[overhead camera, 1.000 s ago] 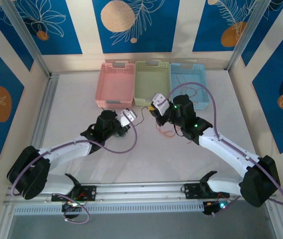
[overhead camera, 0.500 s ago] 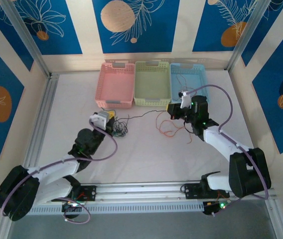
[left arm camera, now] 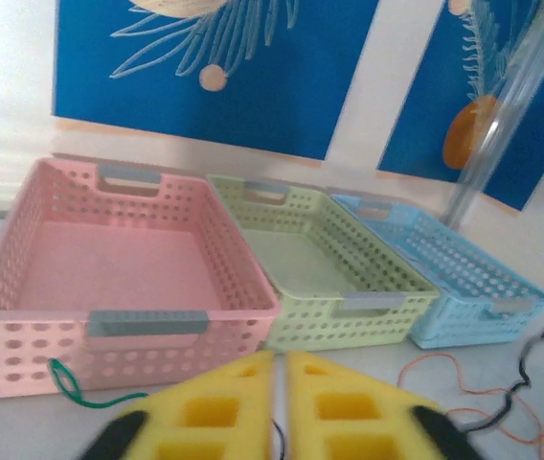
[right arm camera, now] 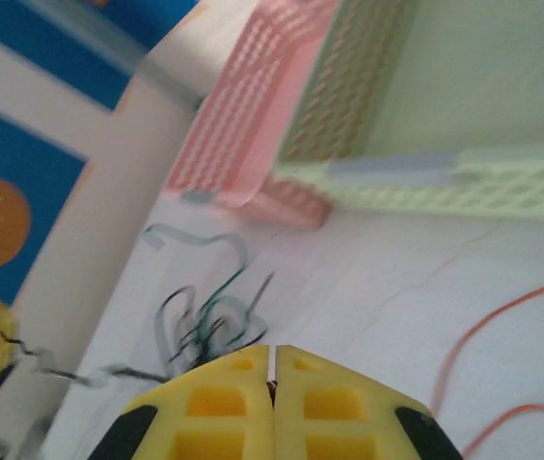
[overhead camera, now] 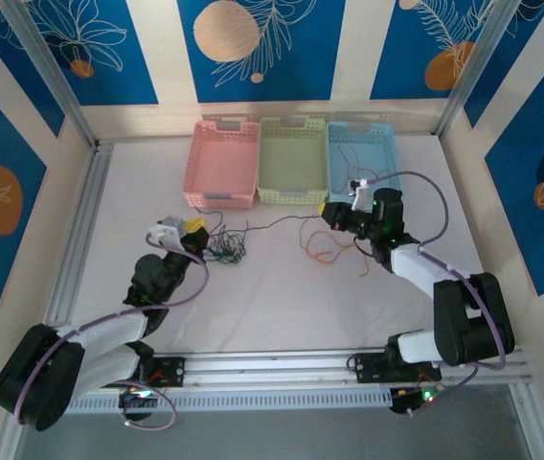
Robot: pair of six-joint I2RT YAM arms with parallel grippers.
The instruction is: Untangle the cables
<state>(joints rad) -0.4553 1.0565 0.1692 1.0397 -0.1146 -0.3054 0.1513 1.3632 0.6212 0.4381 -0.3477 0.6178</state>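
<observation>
Cream walls (overhead camera: 165, 48) carry blue panels (overhead camera: 301, 57) with white leaves and orange discs — aluminium posts (overhead camera: 52, 77) frame the white table (overhead camera: 282, 297).

The left arm stretches forward and low from its base, wrist level, its end effector (overhead camera: 198, 229) aimed ahead, with the yellow fingers (left arm camera: 216, 414) slightly apart. The right arm folds sharply at the elbow and angles inward. Its end effector (overhead camera: 323, 209) is closed, the pads (right arm camera: 322, 414) meeting.
</observation>
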